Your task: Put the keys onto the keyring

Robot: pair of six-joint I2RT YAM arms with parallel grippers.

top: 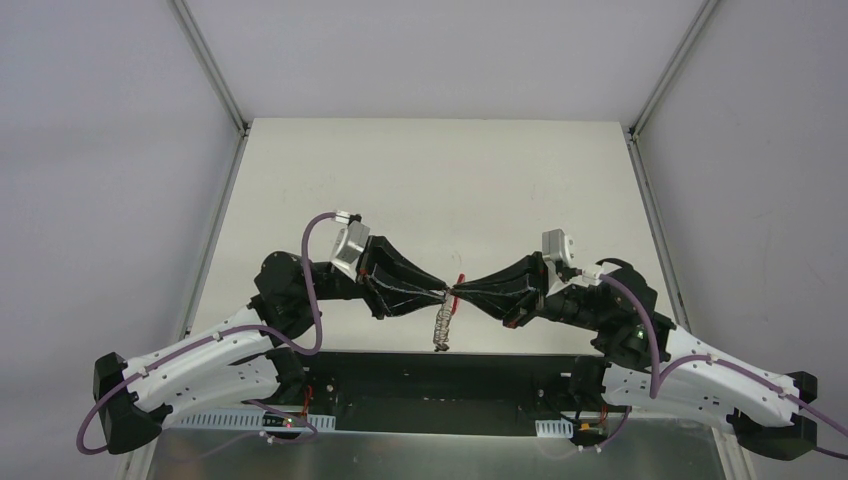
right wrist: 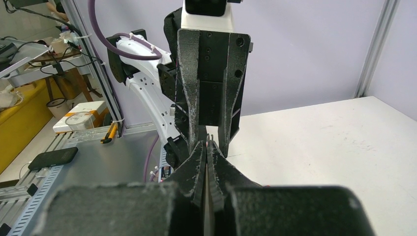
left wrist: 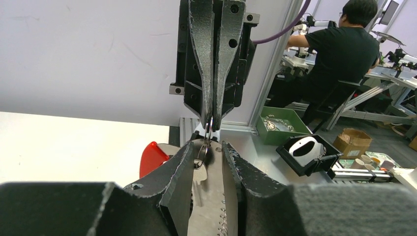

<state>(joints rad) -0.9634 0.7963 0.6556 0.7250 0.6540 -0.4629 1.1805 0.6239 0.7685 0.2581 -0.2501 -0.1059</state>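
The keyring point(left wrist: 205, 196) hangs in mid-air between the arms. The left gripper point(left wrist: 207, 147), jaws partly apart, has not yet closed on its grey-white strap with the red tag point(left wrist: 151, 158) just beside the fingers. The right gripper point(left wrist: 212, 123) is fully closed, apparently pinching one thin wire loop at its tips. The key cannot be picked out in any view, so confirm its position first. Then work the loop with small, slow motions along its own line, because a sideways pull would likely slip the wire free.
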